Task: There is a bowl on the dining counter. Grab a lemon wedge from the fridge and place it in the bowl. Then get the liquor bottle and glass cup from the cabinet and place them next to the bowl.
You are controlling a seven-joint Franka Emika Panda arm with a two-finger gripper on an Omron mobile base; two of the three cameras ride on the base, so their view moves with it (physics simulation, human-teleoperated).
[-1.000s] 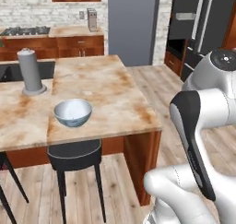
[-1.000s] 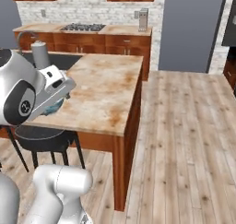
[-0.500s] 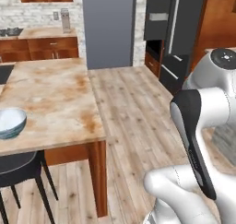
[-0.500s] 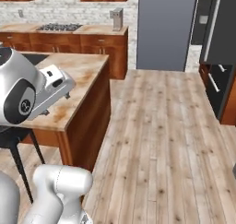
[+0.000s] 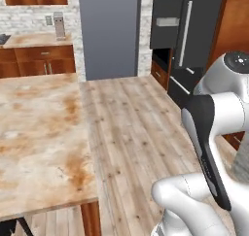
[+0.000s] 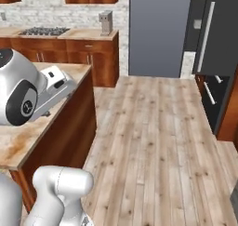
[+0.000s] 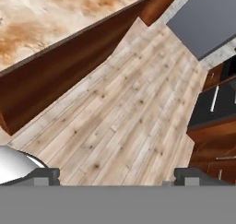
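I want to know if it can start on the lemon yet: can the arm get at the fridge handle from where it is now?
Probably not yet. The fridge stands across a stretch of bare wood floor, and the gripper, jaws open, hangs beside the dining counter. Nothing blocks the way, but the base likely needs to drive closer.

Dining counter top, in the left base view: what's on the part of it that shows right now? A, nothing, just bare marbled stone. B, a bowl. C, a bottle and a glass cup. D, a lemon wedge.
A: the visible stretch of the dining counter is bare beige stone with rusty brown blotches, and nothing stands on it.
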